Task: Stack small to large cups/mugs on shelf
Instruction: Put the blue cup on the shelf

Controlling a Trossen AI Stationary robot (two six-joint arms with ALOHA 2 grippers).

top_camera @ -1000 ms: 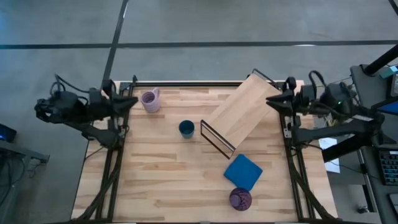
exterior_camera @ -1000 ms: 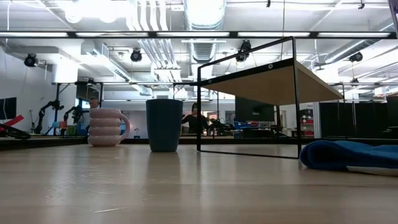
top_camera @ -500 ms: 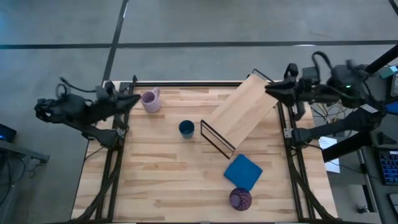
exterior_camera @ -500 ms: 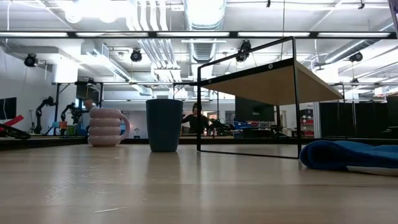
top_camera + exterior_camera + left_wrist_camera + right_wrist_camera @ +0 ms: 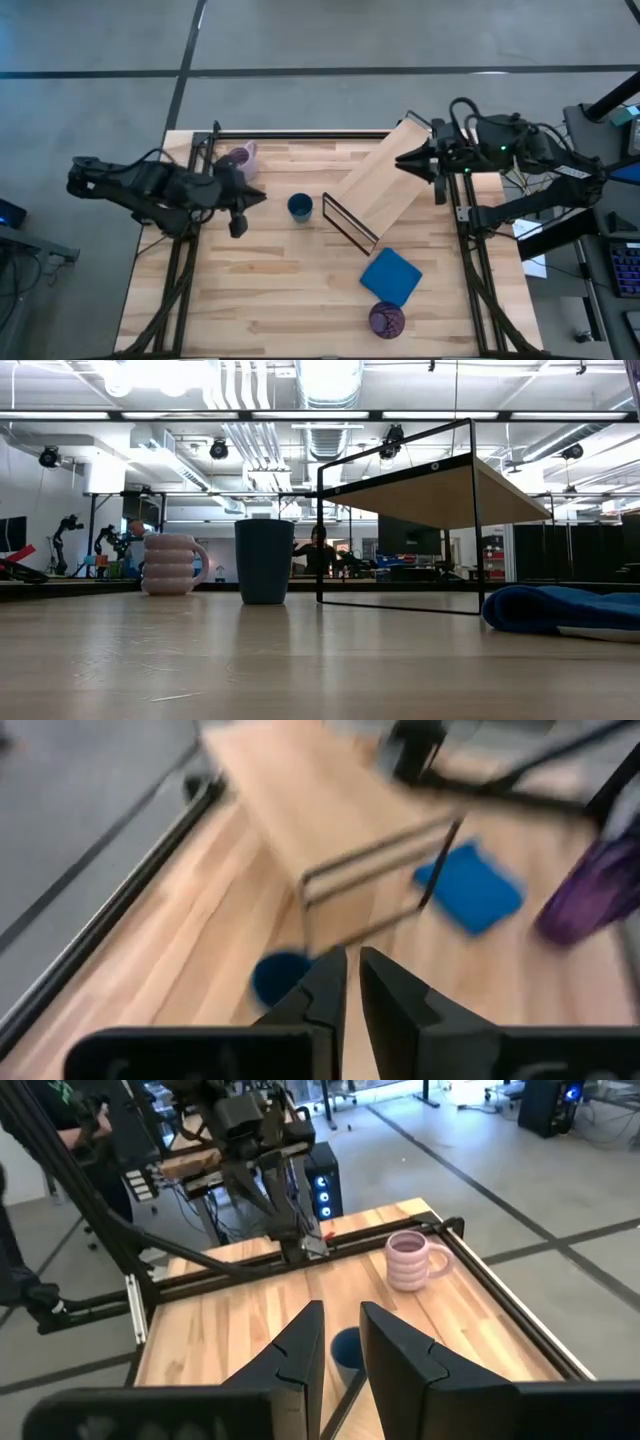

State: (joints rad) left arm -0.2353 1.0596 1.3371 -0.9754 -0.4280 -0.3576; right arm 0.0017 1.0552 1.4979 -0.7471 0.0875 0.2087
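The desk (image 5: 260, 290) fills the middle of the high view, a striped wooden top inside a black frame. On it the shelf (image 5: 385, 178) lies slantwise from upper right toward centre, a pale plank with its black wire end frame nearest the middle of the picture.

The left hand (image 5: 250, 200) reaches in from the left edge, over the desk's upper left part, just left of the small dark blue cup (image 5: 299, 207); its fingers are nearly closed, a thin gap between them, and hold nothing. The right hand (image 5: 403, 162) comes in from the upper right, above the shelf's upper end, fingers slightly parted and empty.

A blue square cloth (image 5: 391, 276) lies lower right of centre. The purple tumbler (image 5: 386, 320) stands just below it, near the bottom edge. The lavender mug (image 5: 240, 156) sits at upper left, partly hidden by the left arm. The blue cup stands at centre, just left of the shelf's wire frame.
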